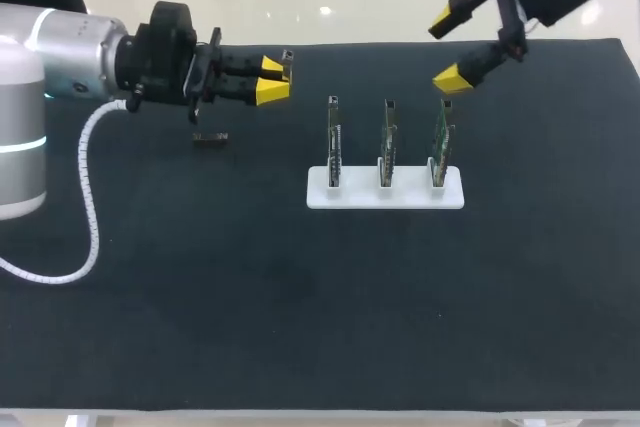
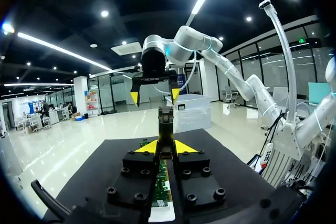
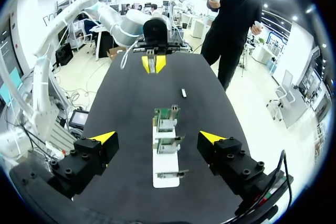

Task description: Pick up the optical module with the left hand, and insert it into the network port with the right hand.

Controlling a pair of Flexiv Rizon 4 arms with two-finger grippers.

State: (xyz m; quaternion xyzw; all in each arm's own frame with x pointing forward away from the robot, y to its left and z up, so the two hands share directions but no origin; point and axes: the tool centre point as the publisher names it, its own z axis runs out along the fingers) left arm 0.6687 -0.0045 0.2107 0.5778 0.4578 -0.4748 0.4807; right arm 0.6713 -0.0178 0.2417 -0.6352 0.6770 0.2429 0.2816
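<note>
Head view caught just the tip of the optical module (image 1: 287, 59); left wrist view showed the left end effector (image 2: 166, 148) clamped on it, a slim dark bar, above the counter's (image 1: 200, 277) far left. The right end effector (image 1: 450, 49) gaped empty.

A bench (image 1: 200, 327) covered in black cloth carries two things. A white rack (image 1: 385, 194) lies right of the middle, nearer the far edge than the near one, with three green circuit boards (image 1: 387, 142) standing upright in it. A small oblong part (image 1: 210, 138) lies flat to its left, well apart.
</note>
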